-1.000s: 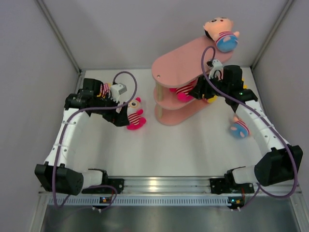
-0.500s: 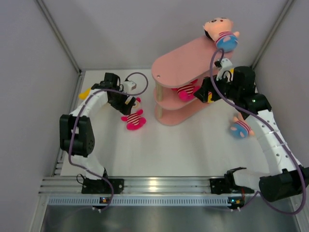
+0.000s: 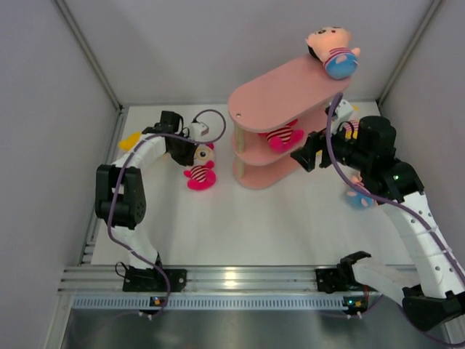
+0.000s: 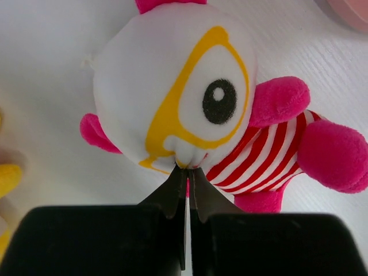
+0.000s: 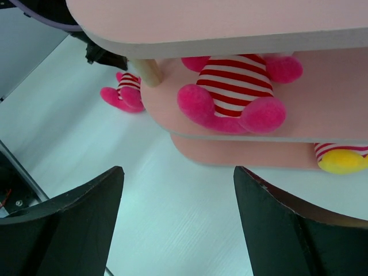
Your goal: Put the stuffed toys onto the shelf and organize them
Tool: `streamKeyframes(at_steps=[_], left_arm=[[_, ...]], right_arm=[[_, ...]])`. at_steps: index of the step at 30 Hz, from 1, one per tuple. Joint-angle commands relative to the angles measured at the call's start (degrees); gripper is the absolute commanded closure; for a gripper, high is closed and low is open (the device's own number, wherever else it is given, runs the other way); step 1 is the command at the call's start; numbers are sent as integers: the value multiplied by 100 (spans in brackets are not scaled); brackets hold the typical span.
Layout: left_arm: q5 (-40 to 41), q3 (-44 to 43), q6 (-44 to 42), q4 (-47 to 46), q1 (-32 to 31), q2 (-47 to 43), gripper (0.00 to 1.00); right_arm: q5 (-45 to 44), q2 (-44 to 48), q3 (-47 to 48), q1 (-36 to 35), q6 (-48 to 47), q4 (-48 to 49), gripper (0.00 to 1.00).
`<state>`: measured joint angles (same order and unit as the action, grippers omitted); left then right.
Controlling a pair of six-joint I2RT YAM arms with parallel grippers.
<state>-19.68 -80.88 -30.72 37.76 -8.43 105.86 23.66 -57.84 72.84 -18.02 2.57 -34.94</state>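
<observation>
The pink shelf [image 3: 284, 93] stands at the table's back middle. A peach-headed toy [image 3: 333, 49] sits on its top board's far end. A hot pink striped toy [image 3: 280, 137] lies on the middle board, also close in the right wrist view as the pink toy [image 5: 233, 86]. A yellow-footed toy [image 5: 342, 161] shows on the lowest board. Left of the shelf a pink goggle-faced toy [image 3: 200, 171] lies on the table. My left gripper [image 4: 187, 168] is shut, pinching a fold of its face [image 4: 172, 86]. My right gripper [image 5: 178, 172] hangs open and empty, just right of the shelf.
A yellow toy [image 3: 131, 139] lies by the left wall behind my left arm. A blue-bottomed striped toy [image 3: 357, 198] lies on the table at right, partly under my right arm. Grey walls close in on three sides.
My left gripper moved onto the pink toy's head and shut on it. My right gripper opened and rose beside the shelf; the pink striped toy is still on the middle board.
</observation>
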Motion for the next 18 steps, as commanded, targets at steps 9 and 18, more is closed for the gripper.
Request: streamKeyframes(at_steps=[9, 18], left_arm=[[606, 1109, 1824, 714, -28, -2788, 100], [194, 1031, 2078, 1629, -28, -3985, 100]], right_arm=[[-3410, -321, -665, -4136, 762, 1979, 23], [-3896, -2150, -429, -4975, 1737, 3870, 17]])
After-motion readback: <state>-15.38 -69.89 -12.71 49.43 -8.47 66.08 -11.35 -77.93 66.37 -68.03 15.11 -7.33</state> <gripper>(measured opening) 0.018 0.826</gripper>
